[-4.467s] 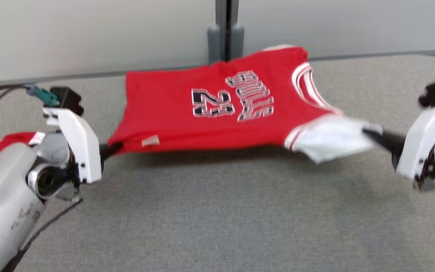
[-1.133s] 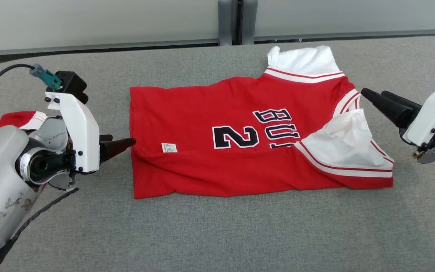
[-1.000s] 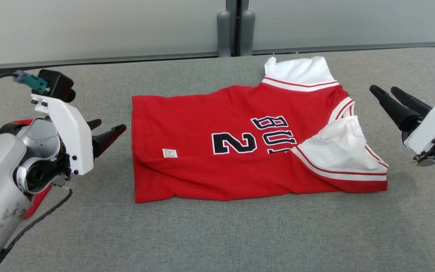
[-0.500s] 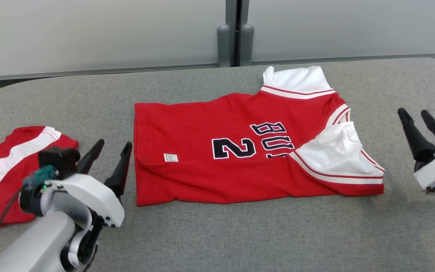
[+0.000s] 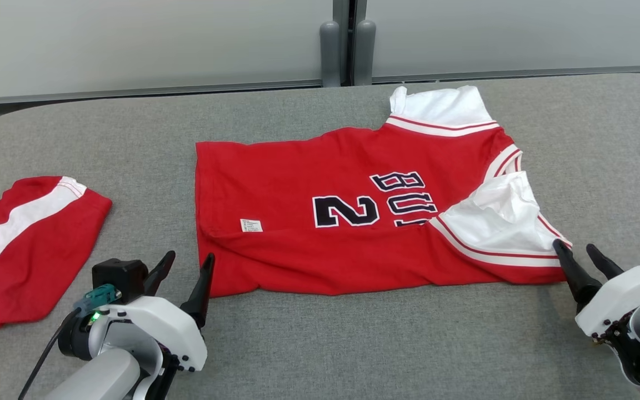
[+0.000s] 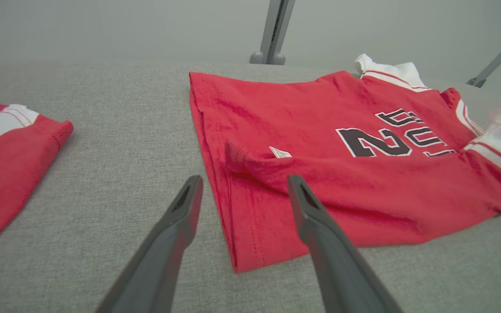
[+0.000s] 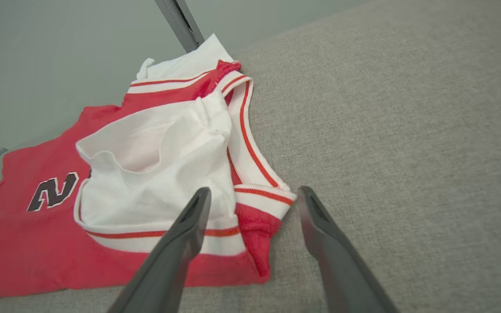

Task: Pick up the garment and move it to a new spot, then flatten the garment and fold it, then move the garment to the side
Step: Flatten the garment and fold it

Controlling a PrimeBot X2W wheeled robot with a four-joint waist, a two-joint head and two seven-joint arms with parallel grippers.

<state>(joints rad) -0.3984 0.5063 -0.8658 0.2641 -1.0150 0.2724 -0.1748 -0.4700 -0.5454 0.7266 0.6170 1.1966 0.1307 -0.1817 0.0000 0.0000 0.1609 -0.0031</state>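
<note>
The garment (image 5: 353, 216) is a red jersey with white sleeves and black lettering, lying folded lengthwise across the grey table. My left gripper (image 5: 188, 264) stands open at its near left corner, and in the left wrist view the gripper (image 6: 243, 184) straddles the garment's (image 6: 320, 152) hem edge. My right gripper (image 5: 575, 251) stands open at the near right corner, by the white sleeve. In the right wrist view the gripper (image 7: 255, 195) frames the striped sleeve cuff of the garment (image 7: 155, 156). Neither gripper holds anything.
A second red garment with a white stripe (image 5: 20, 244) lies at the table's left edge, also seen as the red cloth (image 6: 2, 156) in the left wrist view. A grey wall with a vertical post (image 5: 342, 44) runs behind the grey padded table (image 5: 353, 344).
Earlier both grippers held the garment up by its ends and have since let go. Over the last second both arms swung from the garment's sides down to its near corners.
</note>
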